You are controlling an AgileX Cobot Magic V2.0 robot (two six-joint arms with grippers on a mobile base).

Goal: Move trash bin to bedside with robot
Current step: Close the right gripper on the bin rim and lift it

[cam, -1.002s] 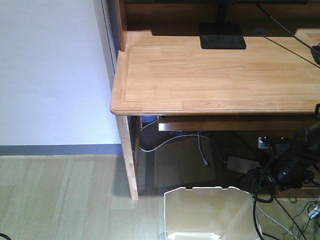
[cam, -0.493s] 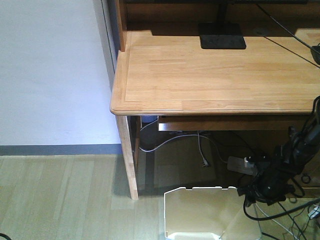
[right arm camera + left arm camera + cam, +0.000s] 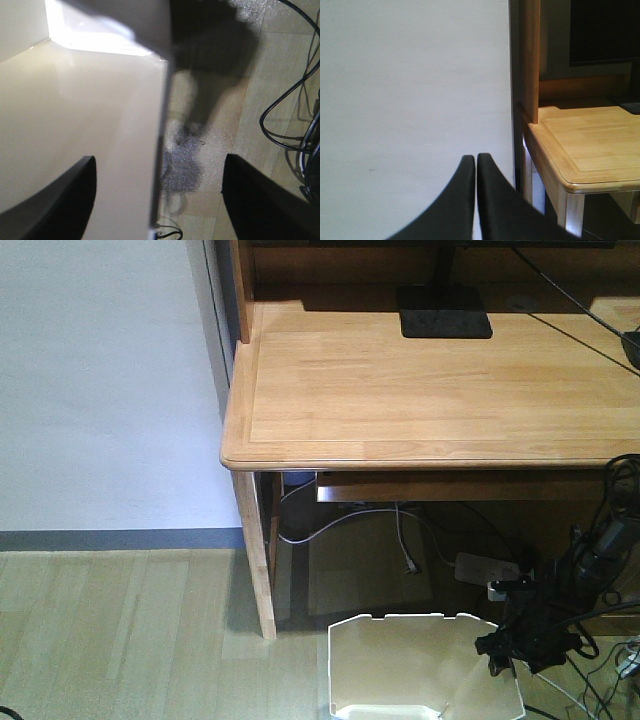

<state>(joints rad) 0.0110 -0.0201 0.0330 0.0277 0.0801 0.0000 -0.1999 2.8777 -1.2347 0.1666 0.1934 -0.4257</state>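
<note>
Nearest, item one: your right gripper [image 3: 159, 160], jaws spread wide and clamping nothing. One black finger [image 3: 50, 200] hangs over the cream inside of the trash bin [image 3: 75, 110], and the other hangs outside it, over the wooden floor [image 3: 250, 75]. The bin's thin right wall runs between the two jaws. The wrist view shows no contact with either.

Item two: the trash bin itself, white, upright on the floor, open top, its notched rim level. It stands just in front of the desk [image 3: 420, 390], with your right jaws straddling its right side.

Item three: black cables [image 3: 311, 150], lying loose on the floor outboard of the outer jaw.

Item four: your left gripper [image 3: 473, 157], jaws pressed together tip to tip, holding nothing. Past its tips is a plain white wall [image 3: 410, 75], and to their right the desk's rounded corner.

Item five: beyond the right jaws, under the desk, a white power strip [image 3: 485, 568] among more cables.

Farthest: a black monitor stand [image 3: 445, 318] on the desk top, and a grey baseboard [image 3: 110, 538] along the foot of the wall.
</note>
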